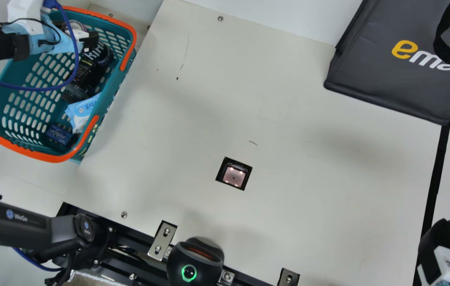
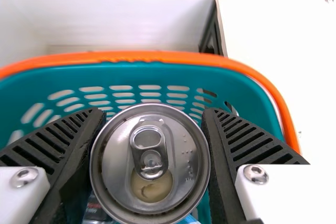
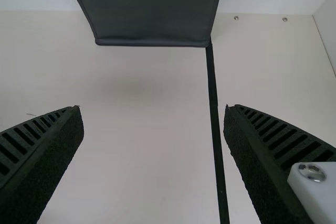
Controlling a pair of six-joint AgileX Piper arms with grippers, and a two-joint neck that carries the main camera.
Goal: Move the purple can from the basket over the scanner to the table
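At ten o'clock in the main view, within the rim of the teal basket (image 1: pixel 129 63), grips the purple can (image 2: pixel 151 166) with the left gripper (image 1: pixel 86 36). Holds it firmly in the left wrist view, one ribbed finger (image 2: pixel 71 148) pressed to each side, silver lid and ring-pull turned toward the camera. Cannot tell the height of its base above the basket's floor. Lower in the basket, measured from its middle: a dark bottle (image 1: pixel 86 69) toward two o'clock, a light-blue packet (image 1: pixel 83 111) toward five, a small dark-blue box (image 1: pixel 60 134) at six.

Just off the picture's middle, toward six o'clock: a square scanner window (image 1: pixel 234 175), lit pinkish, set into the cream table (image 1: pixel 308 178). Between six and seven, at the table's edge: a black device (image 1: pixel 193 260) with a green light ring. At two: a dark grey bag (image 1: pixel 384 87). At three, running down from its corner: a black strip (image 1: pixel 435 178). At four, over the table, keeps the right gripper (image 1: pixel 441 238) spread wide.
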